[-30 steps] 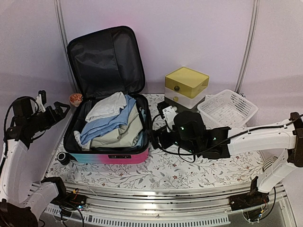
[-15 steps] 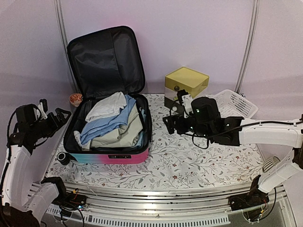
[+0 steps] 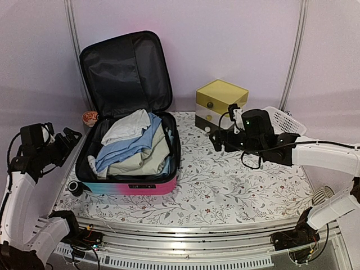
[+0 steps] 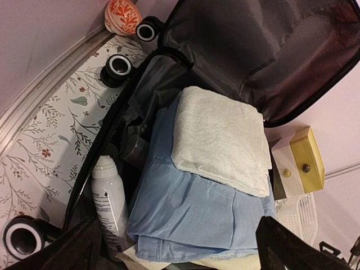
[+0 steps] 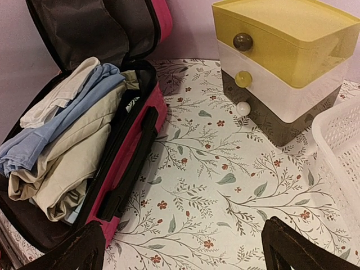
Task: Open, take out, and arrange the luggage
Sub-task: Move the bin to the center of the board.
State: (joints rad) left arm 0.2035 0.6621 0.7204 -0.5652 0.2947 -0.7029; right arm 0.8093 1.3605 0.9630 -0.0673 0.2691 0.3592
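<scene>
The left claw (image 3: 67, 136), its fingers spread wide and holding nothing, hangs at the left edge of the overhead frame, near the luggage (image 3: 132, 187). The right claw (image 3: 218, 139), also spread and empty, hangs right of centre above the floral worktop (image 3: 225, 185), in front of the drawer box (image 3: 221, 98). There are two claws and one luggage. The luggage lies open on the left half of the worktop with its lid standing up at the back, showing black lining. Its front wall fades from turquoise to pink under a black zipper band, and three black wheels (image 4: 119, 66) show in the left wrist view. Inside lie folded cloths: a white towel (image 4: 219, 140) on top, a blue cloth (image 4: 191, 219) beneath it, a beige cloth (image 5: 73, 163) under that and light-blue cloth lowest. One white can (image 4: 109, 197) lies along the side wall. The single drawer box is yellow-topped with three knobs: dark, yellow and white. One white mesh basket (image 5: 340, 140) sits at its right. One small orange-patterned cup (image 3: 89, 118) stands by the luggage's upper-left corner.
</scene>
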